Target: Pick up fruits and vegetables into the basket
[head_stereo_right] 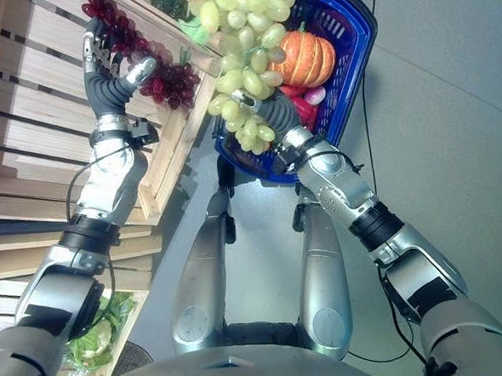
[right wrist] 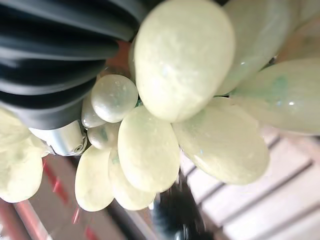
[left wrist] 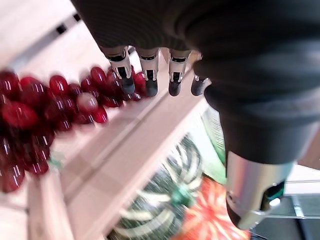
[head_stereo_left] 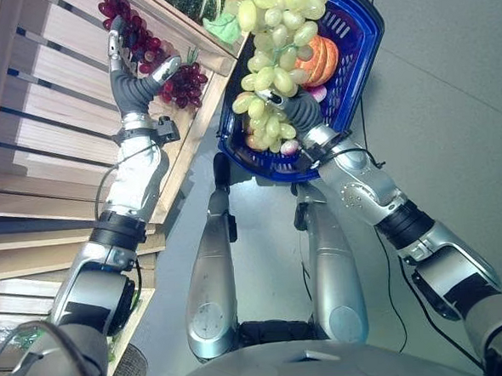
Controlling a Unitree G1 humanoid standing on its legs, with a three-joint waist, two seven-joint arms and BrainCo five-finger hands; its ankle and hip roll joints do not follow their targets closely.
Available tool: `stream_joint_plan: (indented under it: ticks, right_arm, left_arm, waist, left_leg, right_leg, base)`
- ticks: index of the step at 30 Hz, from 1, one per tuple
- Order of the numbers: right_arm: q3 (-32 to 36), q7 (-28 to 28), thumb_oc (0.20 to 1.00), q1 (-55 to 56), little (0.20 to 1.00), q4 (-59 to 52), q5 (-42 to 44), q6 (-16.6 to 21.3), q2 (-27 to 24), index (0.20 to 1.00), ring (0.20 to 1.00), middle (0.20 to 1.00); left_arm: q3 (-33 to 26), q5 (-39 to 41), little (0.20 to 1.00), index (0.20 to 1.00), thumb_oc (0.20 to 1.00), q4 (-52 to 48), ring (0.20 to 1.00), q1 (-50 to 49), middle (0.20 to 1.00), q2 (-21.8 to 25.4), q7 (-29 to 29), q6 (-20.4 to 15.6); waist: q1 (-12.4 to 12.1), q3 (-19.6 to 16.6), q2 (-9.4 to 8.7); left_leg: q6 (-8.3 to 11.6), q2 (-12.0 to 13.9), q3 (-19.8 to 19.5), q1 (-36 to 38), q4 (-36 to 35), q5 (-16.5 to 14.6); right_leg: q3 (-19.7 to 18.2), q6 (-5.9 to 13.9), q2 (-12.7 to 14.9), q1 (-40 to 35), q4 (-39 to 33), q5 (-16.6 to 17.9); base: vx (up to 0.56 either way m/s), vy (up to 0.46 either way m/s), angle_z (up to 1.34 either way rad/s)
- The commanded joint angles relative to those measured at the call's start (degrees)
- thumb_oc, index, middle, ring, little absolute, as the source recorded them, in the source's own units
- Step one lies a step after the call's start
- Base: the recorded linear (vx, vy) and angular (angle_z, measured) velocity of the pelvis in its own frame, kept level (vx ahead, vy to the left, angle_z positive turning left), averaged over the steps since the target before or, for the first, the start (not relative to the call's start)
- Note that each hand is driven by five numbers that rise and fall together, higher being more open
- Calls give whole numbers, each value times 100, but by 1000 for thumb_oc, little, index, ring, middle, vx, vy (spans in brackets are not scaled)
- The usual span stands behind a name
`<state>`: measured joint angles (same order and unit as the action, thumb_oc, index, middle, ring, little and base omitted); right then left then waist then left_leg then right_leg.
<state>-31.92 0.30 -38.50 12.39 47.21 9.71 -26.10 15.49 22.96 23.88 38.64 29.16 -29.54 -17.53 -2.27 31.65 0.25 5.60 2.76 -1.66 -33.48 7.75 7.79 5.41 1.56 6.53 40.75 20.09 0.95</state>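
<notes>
My right hand is shut on a big bunch of green grapes, lifted over the blue basket; the grapes crowd against the hand's dark cover. An orange pumpkin and some red and pink produce lie in the basket. My left hand is open at the wooden crate's rim, fingers straight and thumb spread. Its fingertips reach a bunch of red grapes, which lies in the crate.
Slatted wooden crates fill the left side, stacked as a stand. A striped green squash and an orange pumpkin lie in the neighbouring crate. Leafy greens sit in a lower crate. Grey floor lies to the right.
</notes>
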Motion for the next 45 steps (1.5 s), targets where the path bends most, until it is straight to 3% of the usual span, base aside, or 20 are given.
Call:
stream_joint_plan:
  ticks: [1,7,14,18,19,20,27,36,38,39,45]
  right_arm:
    - [67,-322,200,-197,200,2,-163,215,-6,200,200,200]
    - [-38,-589,200,-609,200,1162,-205,23,-284,200,200,200]
    - [-149,-728,200,-1330,200,2681,-464,-784,-382,200,200,200]
    - [-141,-645,200,-1605,200,3294,-865,-1103,-381,200,200,200]
    - [-148,-678,278,-1690,278,3467,-975,-1190,-367,278,278,278]
    - [-143,-676,294,-1742,294,3584,-1031,-1246,-352,294,294,294]
    - [-47,-691,200,-2129,200,4397,-1377,-1504,-203,200,200,200]
    - [-8,-675,200,-2507,200,5098,-1973,-1866,-45,200,200,200]
    - [-74,-625,564,-2603,564,5287,-2230,-1942,-41,564,564,564]
    - [-104,-601,1000,-2649,1000,5339,-2307,-1976,-43,1000,1000,1000]
    - [-223,-650,1000,-2828,1000,5515,-2436,-2049,-2,1000,1000,1000]
  left_arm:
    - [-107,-1095,1000,1000,1000,441,1000,296,1000,314,-544,62]
    - [171,-1647,1000,1000,1000,1286,1000,777,1000,640,-744,377]
    - [832,-2861,1000,1000,1000,2206,1000,1518,1000,1083,-640,951]
    - [1075,-3334,1000,1000,1000,2476,1000,1694,1000,1186,-532,943]
    - [1161,-3467,1000,1000,1000,2538,1000,1740,1000,1200,-488,962]
    - [1217,-3576,1000,1000,1000,2573,1000,1776,1000,1207,-459,971]
    - [1572,-3940,1000,1000,1000,2908,1000,1900,1000,1177,-68,1031]
    - [2014,-4590,1000,1000,1000,3328,1000,1878,1000,996,556,958]
    - [2197,-4786,1000,1000,1000,3431,1000,1889,1000,969,549,946]
    - [2253,-4895,1000,1000,1000,3455,1000,1903,1000,963,537,943]
    - [2722,-5631,1000,1000,1000,3599,1000,2108,1000,936,332,1155]
  waist:
    - [210,-186,241]
    - [195,-186,298]
    - [152,-186,385]
    - [119,-186,434]
    - [105,-186,460]
    - [95,-186,478]
    - [42,-186,605]
    - [22,-186,766]
    - [24,-186,803]
    - [26,-186,816]
    - [53,-186,854]
  left_leg:
    - [-320,-598,330,-195,337,-418]
    - [-284,-580,361,-217,345,-413]
    - [-252,-585,361,-272,380,-394]
    - [-251,-600,353,-301,404,-382]
    - [-254,-605,351,-318,412,-377]
    - [-257,-610,346,-328,419,-376]
    - [-258,-646,333,-370,463,-356]
    - [-277,-671,379,-417,489,-318]
    - [-277,-667,390,-438,498,-306]
    - [-278,-665,395,-442,490,-300]
    - [-282,-670,394,-462,483,-275]
  right_leg:
    - [365,9,-385,-452,-333,-347]
    - [373,10,-359,-412,-310,-358]
    - [404,9,-316,-336,-262,-342]
    - [415,13,-295,-311,-253,-329]
    - [419,12,-288,-291,-243,-325]
    - [424,14,-282,-280,-236,-324]
    - [436,29,-244,-229,-195,-304]
    - [417,28,-227,-142,-142,-285]
    - [402,29,-220,-113,-130,-275]
    - [395,29,-218,-106,-134,-270]
    - [370,33,-225,-78,-130,-247]
  base:
    - [-7,30,-1]
    - [-4,32,-1]
    - [-6,25,0]
    - [0,0,0]
    - [0,0,0]
    - [0,0,0]
    - [4,18,3]
    - [9,35,2]
    - [18,53,2]
    - [14,49,0]
    - [6,16,0]
